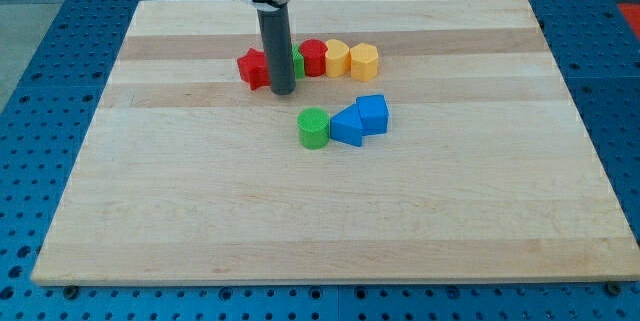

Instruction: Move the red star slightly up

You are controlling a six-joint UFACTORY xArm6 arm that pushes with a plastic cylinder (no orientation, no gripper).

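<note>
The red star [253, 67] sits in the upper middle of the wooden board [200, 211], at the left end of a short row of blocks. It is a glossy, chunky piece with blunt points; its right side is hidden behind my rod, so only the left, top and lower-left points show clearly. My tip [283, 91] rests on the board just at the star's four o'clock edge, touching it or nearly so; which, I cannot tell. The rod is a plain straight stick with nothing on it that opens or closes.

At three o'clock from the star, a green block [298, 63] peeks out behind the rod, its shape hidden. Next come a red cylinder-like block [314, 57], a yellow block [338, 57] and a yellow hexagon block [364, 62], all touching in line.

At about four o'clock from the star, apart from the row, stand a green cylinder [314, 127], a blue triangle block [346, 126] and a blue cube-like block [372, 113], close together.
</note>
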